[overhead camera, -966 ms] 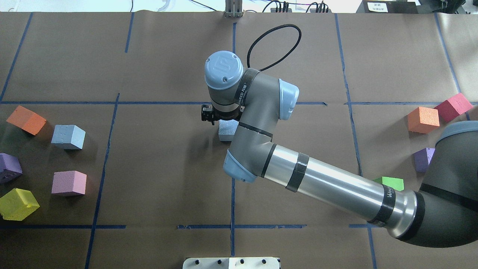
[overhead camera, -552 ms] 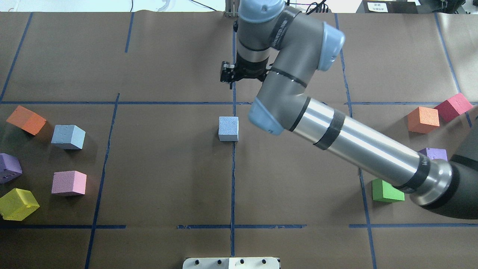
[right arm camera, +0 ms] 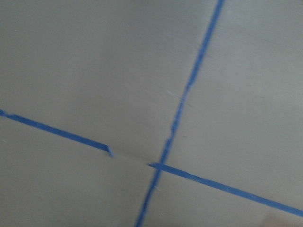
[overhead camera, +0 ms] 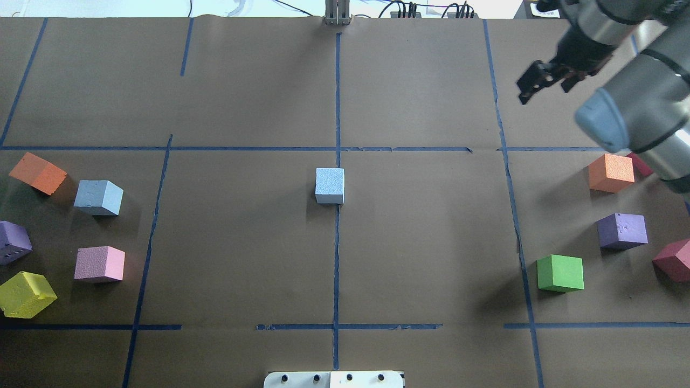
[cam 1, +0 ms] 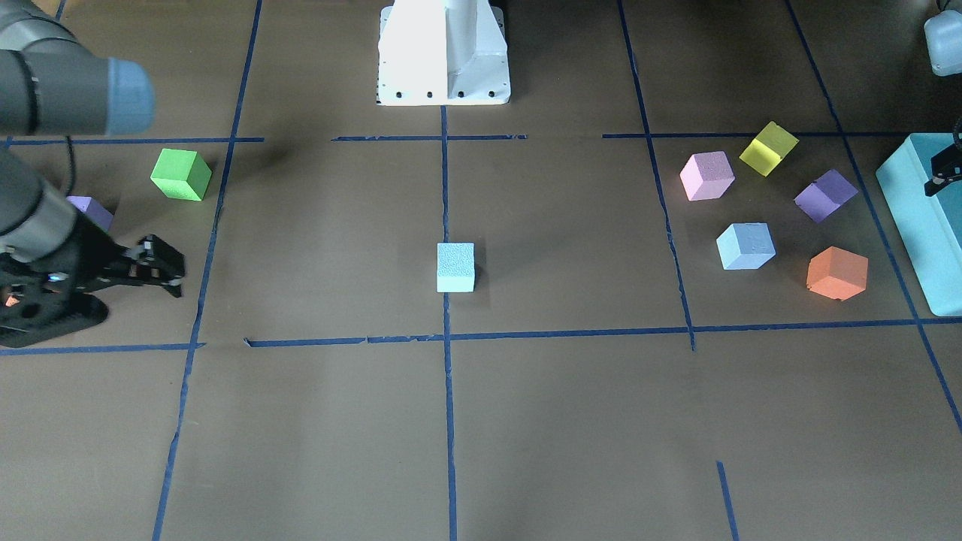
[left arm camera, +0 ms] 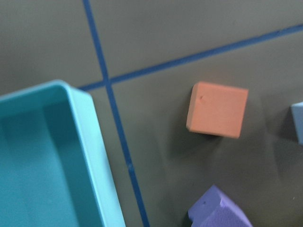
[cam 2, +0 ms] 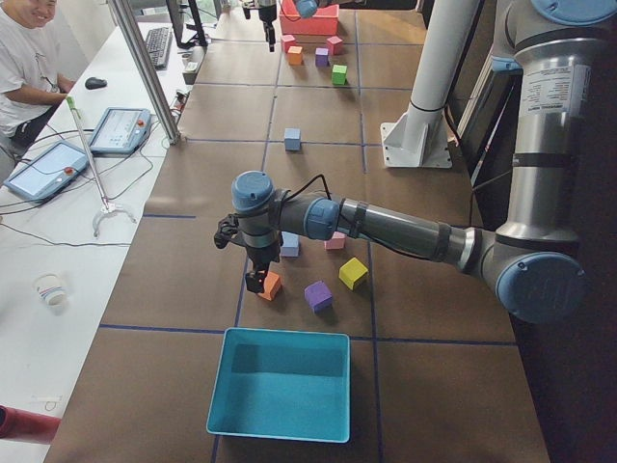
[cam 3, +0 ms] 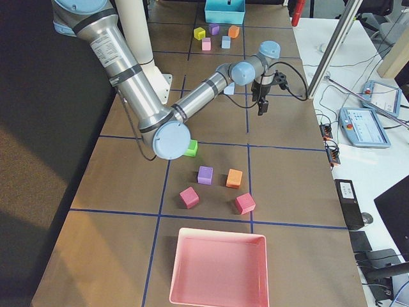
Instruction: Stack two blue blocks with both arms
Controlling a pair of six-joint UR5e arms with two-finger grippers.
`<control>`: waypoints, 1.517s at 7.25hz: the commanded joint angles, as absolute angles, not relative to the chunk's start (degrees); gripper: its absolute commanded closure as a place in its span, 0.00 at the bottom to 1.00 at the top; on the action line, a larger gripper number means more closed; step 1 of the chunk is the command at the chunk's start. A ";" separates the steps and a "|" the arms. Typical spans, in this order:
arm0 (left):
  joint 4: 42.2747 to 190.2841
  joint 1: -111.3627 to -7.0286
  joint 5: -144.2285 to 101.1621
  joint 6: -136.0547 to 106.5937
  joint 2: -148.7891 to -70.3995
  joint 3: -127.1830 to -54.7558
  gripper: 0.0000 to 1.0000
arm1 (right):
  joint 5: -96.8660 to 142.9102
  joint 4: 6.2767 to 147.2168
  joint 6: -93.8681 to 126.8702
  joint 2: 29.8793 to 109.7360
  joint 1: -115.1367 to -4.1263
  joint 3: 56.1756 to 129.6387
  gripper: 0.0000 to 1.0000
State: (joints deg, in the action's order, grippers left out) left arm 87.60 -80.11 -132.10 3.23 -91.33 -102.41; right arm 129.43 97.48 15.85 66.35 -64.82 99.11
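Swung clear since a sec ago, right gripper (overhead camera: pixel 540 85) spreads empty fingers; 1st blue block (overhead camera: pixel 329 186) sits centre as base, 2nd blue block (overhead camera: pixel 98 197) waits left; left gripper (cam 2: pixel 255 280) fingers are open

I see a green cube (overhead camera: pixel 560 273), purple cube (overhead camera: pixel 622 230) and orange cube (overhead camera: pixel 611 172) near the tabletop's right edge, a pink tray (cam 3: pixel 217 268) against that edge, and a teal box (cam 2: pixel 280 391) at the left edge.

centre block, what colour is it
The centre block is pale blue, clearest in the overhead view.
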 commanded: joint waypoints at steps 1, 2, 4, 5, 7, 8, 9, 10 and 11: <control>88.06 -79.19 -132.36 -2.15 -94.21 -102.39 0.00 | 132.89 97.12 -6.76 83.25 -75.89 104.40 0.00; 88.24 -76.41 -132.36 -5.50 -94.83 -103.61 0.00 | 132.80 96.86 -15.47 88.80 -80.20 104.24 0.00; 94.53 -67.55 -131.84 -19.42 -94.75 -106.08 0.00 | 132.36 96.77 -19.00 94.90 -84.36 105.11 0.00; 102.40 -61.67 -131.14 -27.95 -94.40 -104.60 0.00 | 132.45 96.68 -15.33 94.75 -84.29 105.29 0.00; 108.19 -55.66 -125.26 -36.79 -94.31 -101.79 0.00 | 132.45 96.68 -14.59 94.66 -84.29 105.38 0.00; 108.28 -55.55 -125.24 -38.22 -93.87 -100.91 0.00 | 132.45 96.68 -14.68 94.66 -84.29 105.29 0.00; 108.28 -55.46 -125.24 -38.49 -93.52 -100.20 0.00 | 132.45 96.68 -14.94 94.75 -84.29 105.29 0.00; 108.28 -55.11 -125.24 -39.71 -93.60 -99.24 0.00 | 132.45 96.68 -15.03 94.83 -84.29 105.38 0.00; 108.28 -54.06 -125.24 -39.99 -93.60 -98.53 0.00 | 132.45 96.59 -15.20 94.83 -84.29 105.38 0.00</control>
State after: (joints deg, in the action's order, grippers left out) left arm 108.24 -55.04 -125.28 -39.26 -93.64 -99.50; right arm 132.45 96.66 -15.01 94.79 -84.28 105.34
